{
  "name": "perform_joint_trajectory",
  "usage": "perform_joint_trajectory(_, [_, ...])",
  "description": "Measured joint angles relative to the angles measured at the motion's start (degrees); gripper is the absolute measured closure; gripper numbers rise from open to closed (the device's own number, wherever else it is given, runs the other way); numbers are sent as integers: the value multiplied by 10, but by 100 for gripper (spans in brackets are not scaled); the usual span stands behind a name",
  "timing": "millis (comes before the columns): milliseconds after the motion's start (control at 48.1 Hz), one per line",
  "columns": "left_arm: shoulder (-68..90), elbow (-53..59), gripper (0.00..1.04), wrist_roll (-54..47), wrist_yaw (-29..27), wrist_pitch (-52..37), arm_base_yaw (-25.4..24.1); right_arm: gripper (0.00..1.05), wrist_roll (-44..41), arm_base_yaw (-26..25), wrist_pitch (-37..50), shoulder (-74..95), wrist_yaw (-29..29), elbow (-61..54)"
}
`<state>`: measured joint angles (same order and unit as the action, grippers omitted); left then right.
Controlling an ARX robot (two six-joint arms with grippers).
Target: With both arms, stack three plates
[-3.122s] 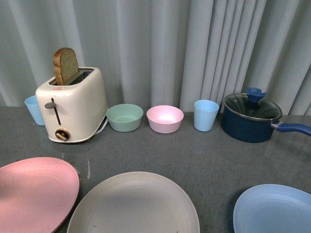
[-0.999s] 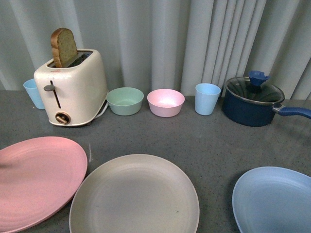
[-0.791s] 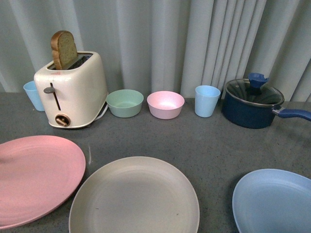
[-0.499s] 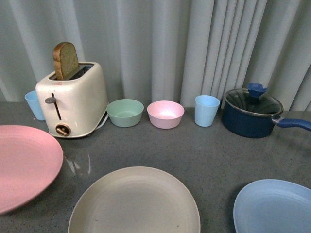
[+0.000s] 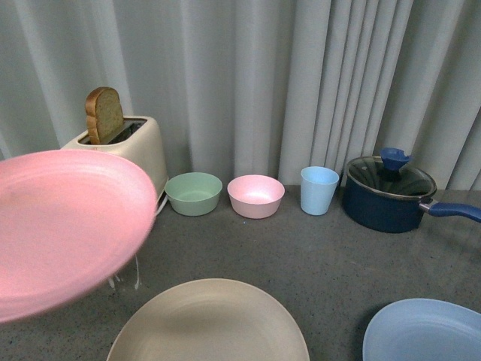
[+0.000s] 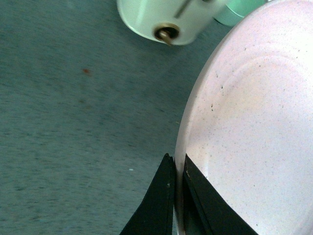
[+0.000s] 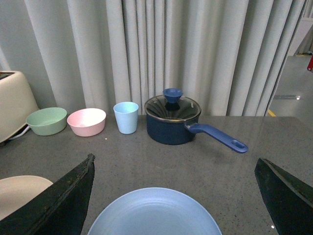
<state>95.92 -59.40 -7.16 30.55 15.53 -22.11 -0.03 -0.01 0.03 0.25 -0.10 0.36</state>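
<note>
Pink plate hangs in the air, tilted, up and to the left of the beige plate, clear of the table. The left gripper pinches its rim, one black finger on each face, clenched on the edge. The beige plate lies flat on the table, and the blue plate lies flat to its right, apart from it. The right gripper hovers on that right side with its fingers spread wide, holding nothing, the blue plate beneath them. I judge the step in hand to be the first stacking: carrying the pink plate across. Next it must be brought over the middle of the beige plate, levelled, lowered until the two nest, and only then let go. A rim pinch on a tilted plate may slip, so a slow move suits.
</note>
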Motion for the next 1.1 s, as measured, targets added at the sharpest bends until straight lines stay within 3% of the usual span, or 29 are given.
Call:
perform_joint_trajectory(166, [-23,76,101,55,-40,-51,121,7,0,0,0,0,0,0])
perform_joint_trajectory(437, [-5,108,101,106,-93,-97,227,7,0,0,0,0,0,0])
perform_joint_trajectory(1103, [75,115,101,147,-152,-141,285,7,0,0,0,0,0,0])
